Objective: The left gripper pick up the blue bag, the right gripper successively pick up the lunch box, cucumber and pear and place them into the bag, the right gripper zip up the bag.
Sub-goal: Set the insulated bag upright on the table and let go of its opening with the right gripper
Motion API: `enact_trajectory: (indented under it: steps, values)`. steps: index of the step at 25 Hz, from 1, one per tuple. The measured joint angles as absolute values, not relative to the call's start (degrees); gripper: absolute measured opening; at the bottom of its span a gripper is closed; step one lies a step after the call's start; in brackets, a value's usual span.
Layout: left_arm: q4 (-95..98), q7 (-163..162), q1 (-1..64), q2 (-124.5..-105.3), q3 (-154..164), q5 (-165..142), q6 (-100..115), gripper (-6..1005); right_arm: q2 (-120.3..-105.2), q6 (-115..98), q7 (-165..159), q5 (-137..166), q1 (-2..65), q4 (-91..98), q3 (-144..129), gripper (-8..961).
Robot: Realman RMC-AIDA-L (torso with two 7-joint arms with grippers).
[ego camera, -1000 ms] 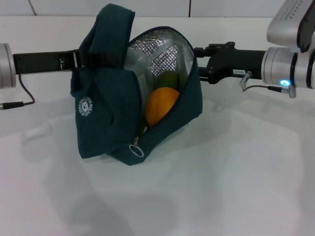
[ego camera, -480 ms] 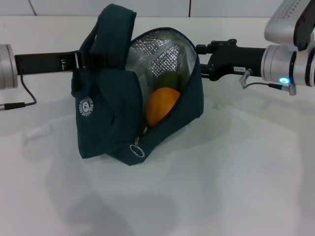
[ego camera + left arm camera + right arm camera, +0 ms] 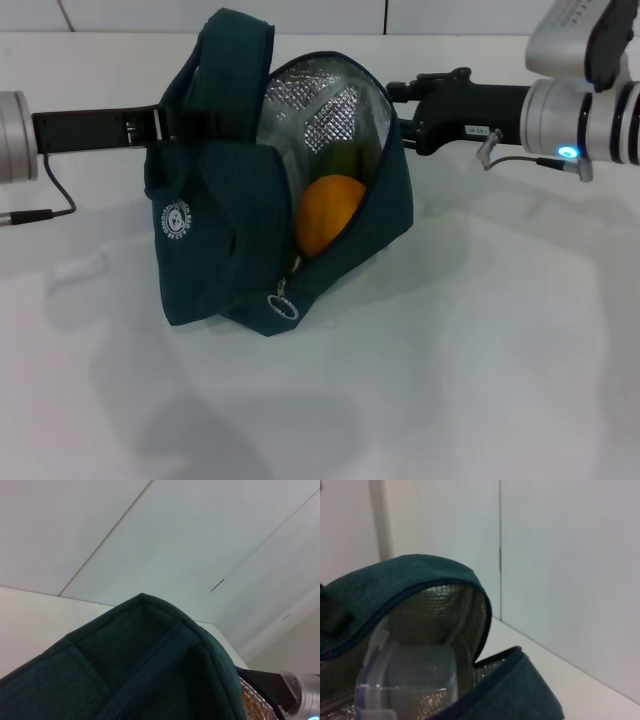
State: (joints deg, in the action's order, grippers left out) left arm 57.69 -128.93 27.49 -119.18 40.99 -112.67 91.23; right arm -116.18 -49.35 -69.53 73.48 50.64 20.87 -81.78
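Beside the blue bag (image 3: 270, 190), the right gripper (image 3: 398, 100) sat at its open rim, grip unclear; the zipper ring (image 3: 283, 307) lay low, well below it.

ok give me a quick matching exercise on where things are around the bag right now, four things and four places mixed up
Things:
1. pear
2. zipper pull
3. left claw
4. right claw

Places:
a. at the handle side of the blue bag, on the robot's left
b. at the rim of the open flap, on the robot's right
c. inside the bag's open mouth, in front of the foil lining
d. at the low end of the opening, near the table

Pairs: 1-c, 2-d, 3-a, 4-b
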Motion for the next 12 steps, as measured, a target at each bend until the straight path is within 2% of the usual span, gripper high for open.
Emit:
enact_trajectory:
  steps: [2,12]
  values:
    - [57.66,-128.92,27.50,-119.18,40.97,-112.67,91.23,41,-116.18,-48.84,-69.52,73.39,50.96,20.86,-82.46,531]
    - [56.98,-128.68,27.51,-119.18,40.78,-112.66,91.16,42,-116.18,-46.74,-69.51,72.60,50.86,20.84,-83.06,165]
